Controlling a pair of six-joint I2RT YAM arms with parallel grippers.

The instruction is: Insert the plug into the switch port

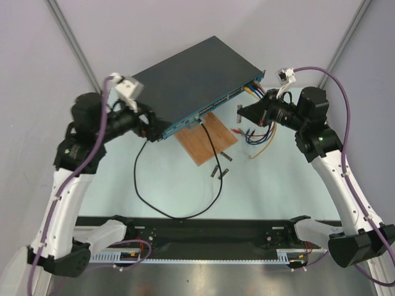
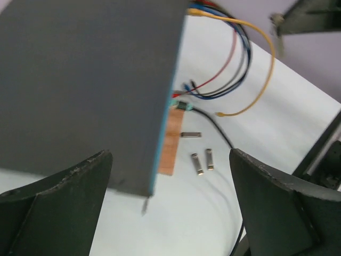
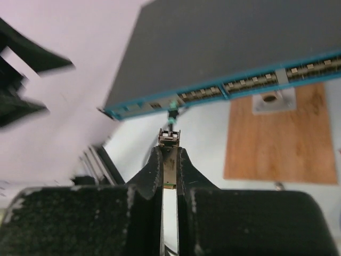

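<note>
The switch [image 1: 197, 77] is a flat black box with a teal front face [image 3: 240, 85] carrying rows of ports. It lies at an angle at the back of the table. My right gripper [image 3: 169, 154] is shut on a small metal plug [image 3: 169, 137], which sticks out past the fingertips and sits crosswise to them. In the top view that gripper [image 1: 242, 113] hovers off the switch's right front end. My left gripper [image 2: 170, 213] stands wide open at the switch's left front corner [image 2: 146, 189], and nothing is between its fingers.
A brown wooden board [image 1: 207, 139] lies under the switch's front edge. A black cable [image 1: 139, 185] with a green boot [image 2: 184, 106] runs from a port and loops across the table. Coloured wires [image 1: 259, 132] hang at the right end. Three loose metal plugs [image 1: 220, 169] lie near the board.
</note>
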